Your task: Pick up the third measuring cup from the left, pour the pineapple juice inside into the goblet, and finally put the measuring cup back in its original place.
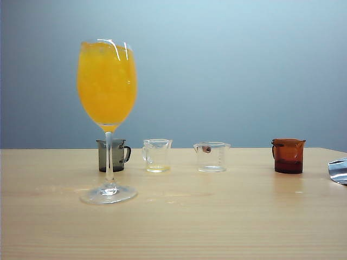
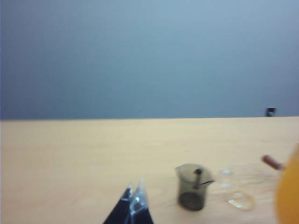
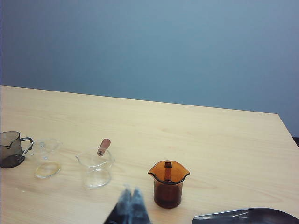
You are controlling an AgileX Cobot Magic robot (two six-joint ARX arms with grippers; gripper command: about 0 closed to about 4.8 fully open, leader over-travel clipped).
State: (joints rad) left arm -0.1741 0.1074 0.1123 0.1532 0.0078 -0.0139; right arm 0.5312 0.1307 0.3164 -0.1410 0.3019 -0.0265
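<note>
The third measuring cup (image 1: 211, 157) (image 3: 96, 169) is squat and clear, with a reddish-brown piece (image 2: 272, 162) at its rim. It stands upright on the table, third in the row. I cannot make out any pineapple juice in it. The goblet (image 1: 107, 86) (image 2: 290, 193) stands at front left, filled almost to the rim with deep orange drink. My left gripper (image 2: 133, 193) is shut and empty, hanging short of the grey cup (image 2: 192, 186). My right gripper (image 3: 131, 195) is shut and empty, just short of the amber cup (image 3: 168, 184). Neither gripper shows in the exterior view.
The row holds a smoky grey cup (image 1: 114, 155), a clear handled cup (image 1: 157, 155) with a thin yellow film at its bottom, and an amber cup (image 1: 288, 156). A glossy dark-silver object (image 1: 339, 170) (image 3: 243, 215) lies at the table's right edge.
</note>
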